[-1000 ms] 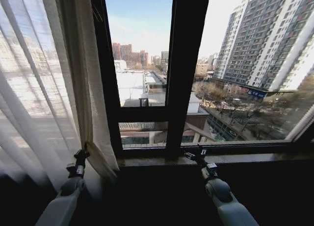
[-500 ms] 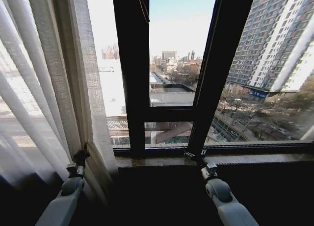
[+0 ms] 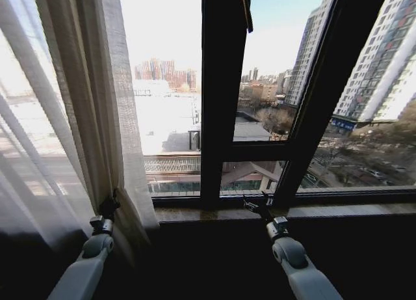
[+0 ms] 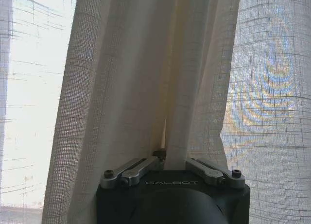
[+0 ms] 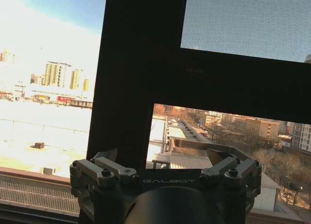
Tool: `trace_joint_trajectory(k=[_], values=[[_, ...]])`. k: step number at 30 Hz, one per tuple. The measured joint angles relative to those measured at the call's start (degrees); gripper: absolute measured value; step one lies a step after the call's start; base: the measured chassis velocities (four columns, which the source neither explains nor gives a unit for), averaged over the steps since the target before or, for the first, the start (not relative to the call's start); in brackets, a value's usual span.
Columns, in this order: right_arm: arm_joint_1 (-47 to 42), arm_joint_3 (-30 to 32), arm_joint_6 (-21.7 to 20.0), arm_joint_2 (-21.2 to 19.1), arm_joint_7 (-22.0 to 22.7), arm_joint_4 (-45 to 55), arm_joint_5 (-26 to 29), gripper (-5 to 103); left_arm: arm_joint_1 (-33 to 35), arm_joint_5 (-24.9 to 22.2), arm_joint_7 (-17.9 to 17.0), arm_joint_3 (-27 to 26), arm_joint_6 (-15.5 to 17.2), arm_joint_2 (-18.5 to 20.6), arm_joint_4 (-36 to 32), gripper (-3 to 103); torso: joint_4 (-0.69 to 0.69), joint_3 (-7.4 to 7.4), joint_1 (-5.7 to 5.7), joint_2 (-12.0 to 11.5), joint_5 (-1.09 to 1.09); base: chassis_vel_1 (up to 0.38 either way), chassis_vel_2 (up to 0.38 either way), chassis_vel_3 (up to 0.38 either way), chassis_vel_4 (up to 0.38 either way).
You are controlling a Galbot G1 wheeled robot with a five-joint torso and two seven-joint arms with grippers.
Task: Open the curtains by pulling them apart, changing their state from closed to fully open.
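The sheer white pleated curtains hang gathered at the left of the window. My left gripper holds the inner edge low down, just left of the sill. In the left wrist view the left gripper is shut on a fold of the curtains, which rise straight up from the pinch. My right gripper hovers at the sill below the middle window bar. In the right wrist view the right gripper stands open with nothing between its fingers, facing bare glass.
A dark vertical window bar and a slanted one cross the glass. The stone sill runs below, with a dark wall under it. The right wrist view faces the dark frame bar and buildings outside.
The whole head view has shifted: the window bars now sit farther right in the picture, so the camera moved left. The left gripper keeps its hold on the curtain.
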Motion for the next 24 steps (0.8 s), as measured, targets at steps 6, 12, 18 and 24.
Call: trace_joint_trajectory(k=[6,12,18,24], values=[[0.0,0.0,0.0,0.0,0.0,0.0,0.0,100,-0.07,0.17,0.03,0.04,-0.13,0.0,0.25,0,-0.01,0.0,0.0,0.0,-0.01,0.342,0.352,-0.346,-0.371],[0.0,0.0,0.0,0.01,0.0,0.0,0.0,100,-0.23,0.46,0.04,0.07,-0.14,-0.14,0.25,0,0.0,0.0,0.0,0.0,0.0,0.344,0.348,-0.339,-0.331],[0.0,-0.01,0.0,0.01,-0.01,0.0,0.0,100,-0.23,0.5,0.02,0.03,-0.42,-0.24,0.36,0,0.04,0.0,0.0,0.0,-0.03,0.187,0.174,-0.203,-0.156],[0.0,0.01,0.0,-0.02,0.0,0.0,0.0,100,-0.23,0.46,0.02,-0.05,-0.45,-0.16,0.67,0,-0.04,0.01,0.01,-0.01,0.04,-0.002,0.004,-0.012,-0.002]])
